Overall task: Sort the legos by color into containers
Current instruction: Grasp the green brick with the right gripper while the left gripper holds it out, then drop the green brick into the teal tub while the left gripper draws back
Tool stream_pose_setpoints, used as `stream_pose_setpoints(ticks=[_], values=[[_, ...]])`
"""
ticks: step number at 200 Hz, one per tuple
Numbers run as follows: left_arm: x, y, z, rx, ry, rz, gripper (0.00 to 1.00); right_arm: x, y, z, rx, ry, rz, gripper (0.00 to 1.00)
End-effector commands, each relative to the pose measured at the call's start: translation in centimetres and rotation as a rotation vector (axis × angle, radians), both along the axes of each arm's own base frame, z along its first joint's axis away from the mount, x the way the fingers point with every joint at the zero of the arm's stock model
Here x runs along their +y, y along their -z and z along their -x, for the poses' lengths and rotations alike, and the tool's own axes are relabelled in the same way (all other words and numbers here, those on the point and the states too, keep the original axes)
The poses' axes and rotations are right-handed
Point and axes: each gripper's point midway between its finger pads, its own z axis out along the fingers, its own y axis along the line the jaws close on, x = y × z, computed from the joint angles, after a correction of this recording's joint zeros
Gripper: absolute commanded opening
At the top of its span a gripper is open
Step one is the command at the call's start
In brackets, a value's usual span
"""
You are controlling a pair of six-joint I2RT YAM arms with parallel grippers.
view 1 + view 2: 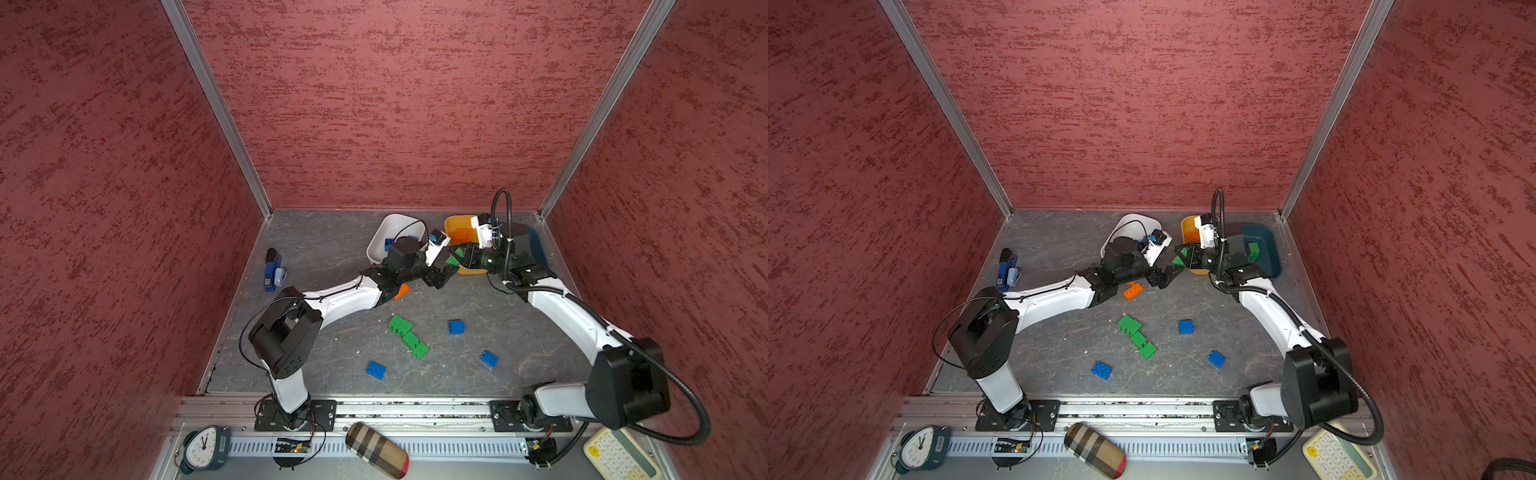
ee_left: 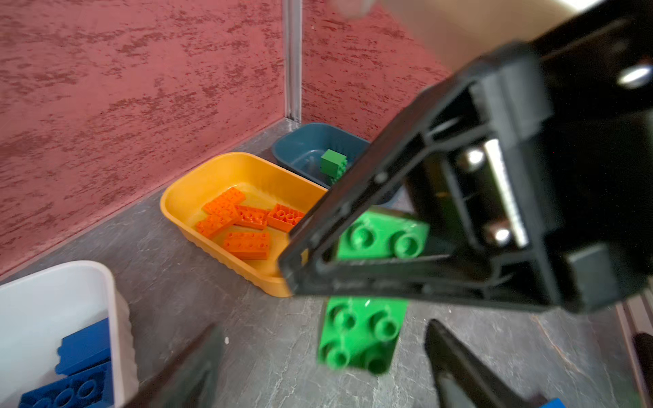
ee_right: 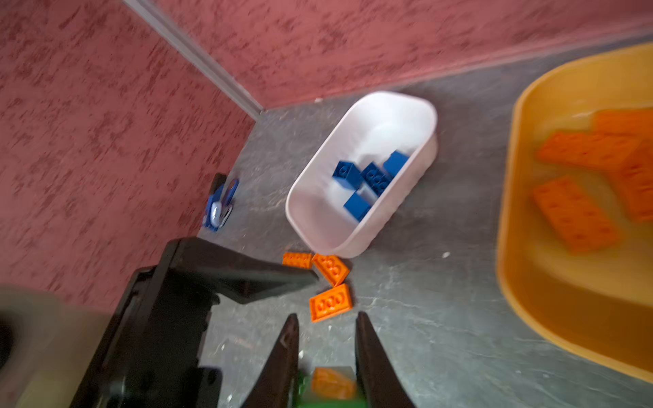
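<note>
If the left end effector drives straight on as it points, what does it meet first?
Likely the green lego clamped in the right end effector, directly ahead of the open left end effector; depth unclear.

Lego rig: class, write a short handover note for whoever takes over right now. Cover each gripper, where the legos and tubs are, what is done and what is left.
Left gripper: open, empty, beside the right one.
Right gripper: shut on a green lego, near the yellow tub.
Done: blue legos in the white tub, orange legos in the yellow tub, one green cube in the teal tub.
Left: the held lego probably goes to teal. Loose on the table: three orange pieces, a green cluster, three blue pieces.
</note>
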Motion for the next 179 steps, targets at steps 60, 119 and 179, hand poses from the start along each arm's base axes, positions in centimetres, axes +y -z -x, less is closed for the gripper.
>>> stream_pose_setpoints(ticks=[60,119,179], values=[[6.1,-2.6,-2.1,-0.124,-0.348,0.151,1.00,-21.9,0.7,-5.9,-0.064,0.816,0.234,0.00],[9.5,-2.5,-1.7,-0.105,-0.458,0.159,1.00,-30.5,9.2,-7.5,0.251,0.976,0.448,0.00],[10.0,-1.7,-1.5,-0.090,-0.463,0.121,1.00,-31.7,14.4,-11.3,0.374,0.945,0.513,0.00]])
